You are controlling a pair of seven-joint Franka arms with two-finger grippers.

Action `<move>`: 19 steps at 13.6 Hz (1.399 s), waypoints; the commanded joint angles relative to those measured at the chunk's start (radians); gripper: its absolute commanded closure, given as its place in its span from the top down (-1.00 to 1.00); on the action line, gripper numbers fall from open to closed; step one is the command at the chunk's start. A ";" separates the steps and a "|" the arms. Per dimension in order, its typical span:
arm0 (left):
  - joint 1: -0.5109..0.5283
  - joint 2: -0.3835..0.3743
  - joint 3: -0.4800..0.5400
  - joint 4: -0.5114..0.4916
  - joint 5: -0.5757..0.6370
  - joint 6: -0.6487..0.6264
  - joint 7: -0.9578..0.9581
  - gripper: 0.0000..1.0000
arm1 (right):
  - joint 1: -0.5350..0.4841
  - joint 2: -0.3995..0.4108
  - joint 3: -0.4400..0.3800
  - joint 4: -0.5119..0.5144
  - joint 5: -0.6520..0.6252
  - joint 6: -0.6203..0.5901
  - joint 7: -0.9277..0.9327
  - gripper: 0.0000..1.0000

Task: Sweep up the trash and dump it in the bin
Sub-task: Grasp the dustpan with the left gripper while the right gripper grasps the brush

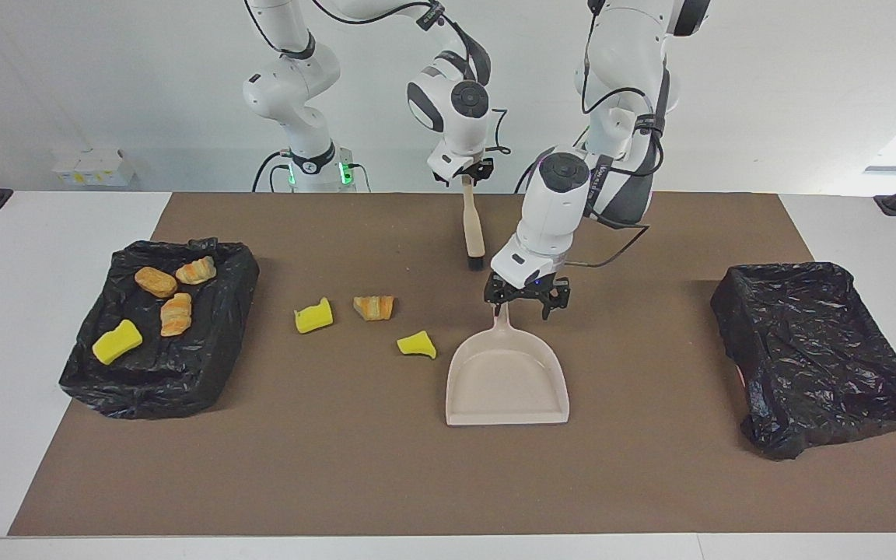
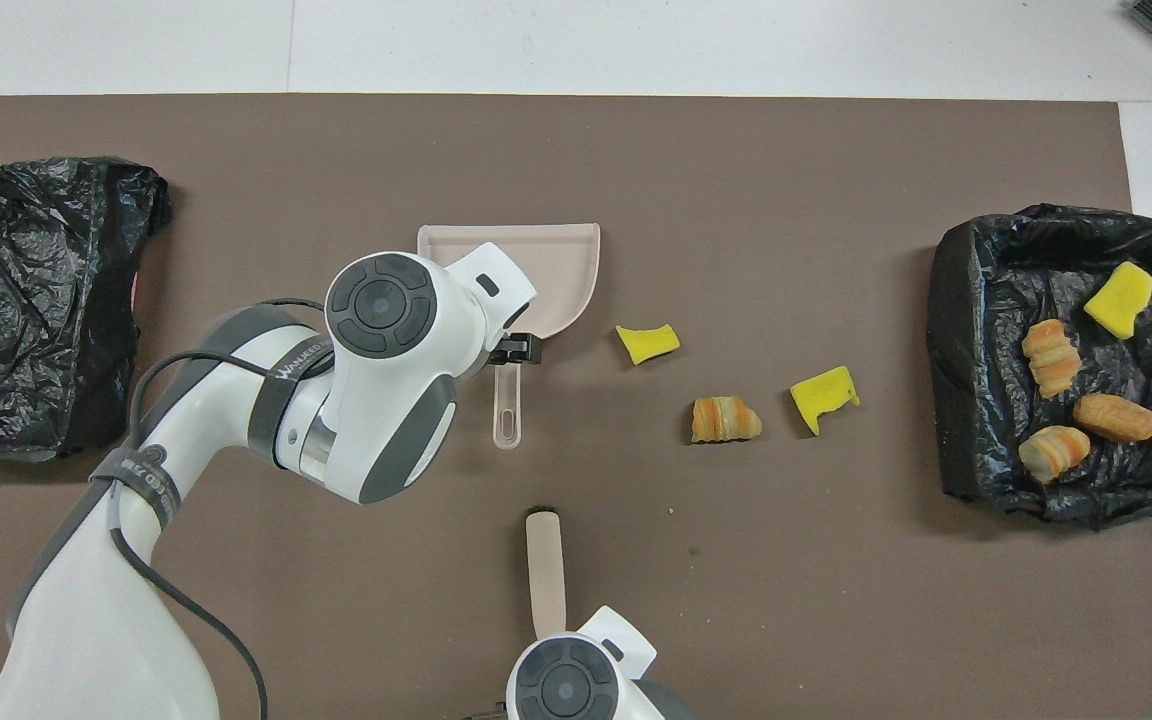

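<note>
Four trash pieces (image 1: pixel 156 309) lie in the lined bin (image 1: pixel 90 365) at the right arm's end – three more (image 1: pixel 374 307) rest on the mat beside the dustpan (image 1: pixel 507 379). Light and soft, they should sweep easily. The right gripper (image 1: pixel 470 173) is closing on the brush (image 1: pixel 473 229); the left gripper (image 1: pixel 526 299) hovers spread over the dustpan's handle – the place to grip

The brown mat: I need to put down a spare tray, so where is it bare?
The brown mat is bare along the edge farthest from the robots, and between the dustpan and the empty black-lined bin. It is crowded between the dustpan and the bin holding trash, where three trash pieces lie, and around the brush.
</note>
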 commanded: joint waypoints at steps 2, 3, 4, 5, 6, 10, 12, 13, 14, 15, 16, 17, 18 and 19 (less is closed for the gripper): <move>-0.024 -0.024 0.015 -0.042 0.006 0.027 -0.009 1.00 | 0.004 -0.012 -0.001 -0.019 0.029 0.031 -0.001 -0.72; -0.025 -0.024 0.013 -0.043 0.007 0.027 0.000 1.00 | 0.003 -0.007 -0.001 -0.013 0.029 0.031 -0.003 -0.96; -0.031 -0.024 0.013 -0.043 0.006 0.027 -0.008 1.00 | 0.003 0.002 -0.001 -0.004 0.029 0.031 -0.001 -1.00; -0.036 -0.025 0.013 -0.049 0.006 0.028 0.003 1.00 | 0.001 0.010 -0.001 0.017 0.029 0.022 0.003 -1.00; -0.038 -0.028 0.013 -0.062 0.006 0.034 0.003 1.00 | 0.000 0.016 -0.003 0.030 0.029 0.013 0.005 -1.00; -0.044 -0.034 0.011 -0.080 0.006 0.045 0.038 1.00 | -0.048 -0.025 -0.012 0.031 0.020 -0.064 -0.038 -1.00; -0.044 -0.034 0.011 -0.082 0.006 0.048 0.066 1.00 | -0.101 -0.067 -0.012 0.031 0.011 -0.127 -0.047 -1.00; -0.044 -0.034 0.011 -0.082 0.006 0.047 0.066 1.00 | -0.133 -0.081 -0.012 0.031 0.009 -0.150 -0.050 -1.00; -0.044 -0.034 0.011 -0.082 0.006 0.048 0.064 1.00 | -0.161 -0.088 -0.012 0.033 0.008 -0.159 -0.050 -1.00; -0.044 -0.034 0.011 -0.083 0.006 0.048 0.064 1.00 | -0.181 -0.094 -0.012 0.033 0.005 -0.168 -0.049 -1.00; -0.045 -0.033 0.010 -0.082 0.006 0.053 0.063 1.00 | -0.197 -0.102 -0.013 0.036 -0.009 -0.184 -0.044 -1.00; -0.045 -0.033 0.010 -0.083 0.006 0.056 0.063 1.00 | -0.216 -0.116 -0.013 0.037 -0.024 -0.188 -0.038 -1.00; -0.045 -0.033 0.010 -0.083 0.006 0.056 0.063 1.00 | -0.249 -0.131 -0.013 0.042 -0.035 -0.201 -0.044 -1.00; -0.047 -0.028 0.008 -0.083 0.006 0.060 0.058 1.00 | -0.279 -0.137 -0.013 0.056 -0.047 -0.228 -0.049 -1.00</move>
